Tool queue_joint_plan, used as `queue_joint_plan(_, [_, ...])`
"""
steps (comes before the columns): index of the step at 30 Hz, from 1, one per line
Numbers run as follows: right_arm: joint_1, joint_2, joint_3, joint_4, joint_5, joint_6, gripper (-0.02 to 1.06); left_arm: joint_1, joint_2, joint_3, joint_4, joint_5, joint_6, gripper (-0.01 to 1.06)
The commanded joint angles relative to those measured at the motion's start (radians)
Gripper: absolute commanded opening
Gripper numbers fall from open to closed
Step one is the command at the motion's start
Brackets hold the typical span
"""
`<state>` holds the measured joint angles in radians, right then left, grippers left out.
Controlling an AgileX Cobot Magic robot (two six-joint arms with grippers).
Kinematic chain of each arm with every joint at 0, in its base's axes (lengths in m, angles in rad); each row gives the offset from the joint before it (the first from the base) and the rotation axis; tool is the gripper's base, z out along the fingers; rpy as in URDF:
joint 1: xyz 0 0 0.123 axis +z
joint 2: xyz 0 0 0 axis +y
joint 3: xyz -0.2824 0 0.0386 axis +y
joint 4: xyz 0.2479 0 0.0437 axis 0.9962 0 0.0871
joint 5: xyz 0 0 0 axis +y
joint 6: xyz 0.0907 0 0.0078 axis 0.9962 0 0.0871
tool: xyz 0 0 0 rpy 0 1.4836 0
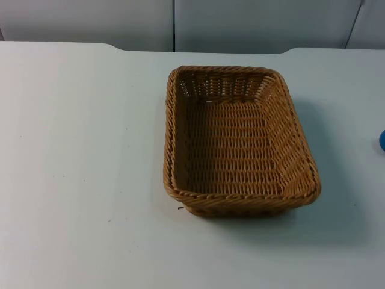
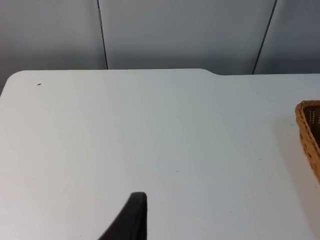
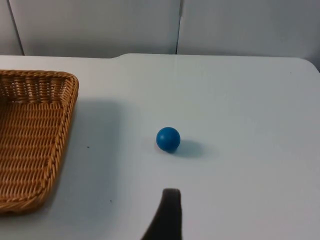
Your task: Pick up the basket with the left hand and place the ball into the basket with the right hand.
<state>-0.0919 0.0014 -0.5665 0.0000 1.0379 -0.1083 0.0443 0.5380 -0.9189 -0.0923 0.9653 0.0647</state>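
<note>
Even bright light, soft shadows

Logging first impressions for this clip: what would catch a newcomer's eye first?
A tan woven basket sits empty in the middle of the white table. A small blue ball lies on the table to its right, apart from it, ahead of the right arm's fingertip.

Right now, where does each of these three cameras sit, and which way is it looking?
Top view: fixed above, facing down and forward onto the white table; sees the wicker basket, empty, and the blue ball at the picture's right edge.
Left wrist view: on the left arm, looking along its end effector; one black fingertip, bare table, a corner of the basket.
Right wrist view: on the right arm, looking along its end effector; one black fingertip, ball and basket apart on the table.
All three share the basket and the grey partition wall.
</note>
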Motion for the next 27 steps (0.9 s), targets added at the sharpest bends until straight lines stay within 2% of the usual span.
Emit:
queue_joint_plan(1, [-0.005, -0.001, -0.009, 0.0, -0.011, -0.003, 0.76, -0.006, 0.04, -0.024, -0.016, -0.026, 0.015, 1.04])
queue_joint_plan(6, [-0.005, -0.001, -0.009, 0.0, -0.011, -0.003, 0.76, -0.006, 0.138, -0.076, -0.064, -0.06, 0.069, 1.04])
queue_joint_plan(10, [-0.005, -0.001, -0.009, 0.0, -0.011, -0.003, 0.76, -0.006, 0.231, -0.104, -0.173, -0.103, 0.149, 1.04])
queue_joint_plan(15, [-0.005, -0.001, -0.009, 0.0, -0.011, 0.0, 0.76, -0.006, 0.344, -0.146, -0.286, -0.103, 0.242, 1.04])
queue_joint_plan(18, [-0.005, -0.001, -0.009, 0.0, -0.011, 0.0, 0.76, -0.006, 0.393, -0.165, -0.301, -0.11, 0.25, 1.04])
queue_joint_plan(27, [-0.005, -0.001, -0.009, 0.0, -0.011, 0.0, 0.76, -0.006, 0.544, -0.177, -0.422, -0.159, 0.383, 1.04])
